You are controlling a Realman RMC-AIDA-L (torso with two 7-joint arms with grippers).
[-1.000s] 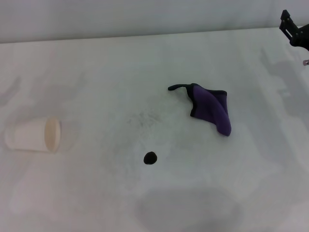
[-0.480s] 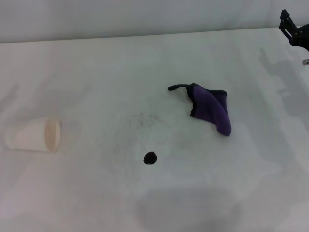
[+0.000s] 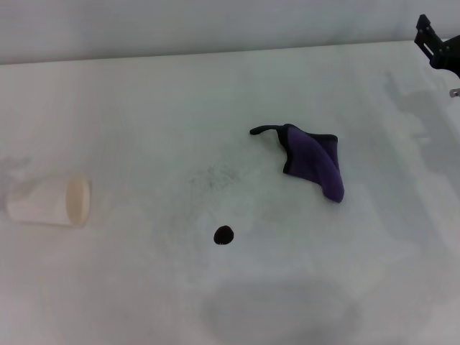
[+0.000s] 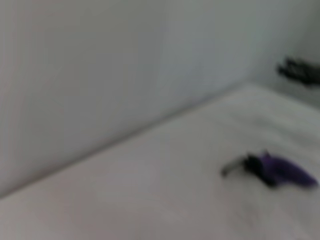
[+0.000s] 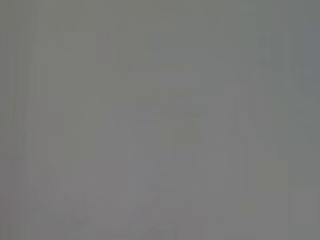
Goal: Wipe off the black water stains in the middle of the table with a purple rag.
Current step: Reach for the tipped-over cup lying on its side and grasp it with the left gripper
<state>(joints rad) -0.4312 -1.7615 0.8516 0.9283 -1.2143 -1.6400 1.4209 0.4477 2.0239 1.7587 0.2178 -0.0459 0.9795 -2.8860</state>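
Purple rag (image 3: 315,162) lay crumpled on the table (image 3: 144,108), well apart from the black water stains (image 3: 224,234). My right gripper (image 3: 437,49) hung at the far edge, couldn't tell its fingers. Grabbing the rag looked next.

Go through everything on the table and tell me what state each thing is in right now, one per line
purple rag: crumpled, lying on the table, not held
black water stains: one round blot, unwiped, apart from the rag
paper cup: tipped on its side, mouth facing the middle of the table
table: white, with faint grey smudges
right gripper: at the far right edge, away from the rag
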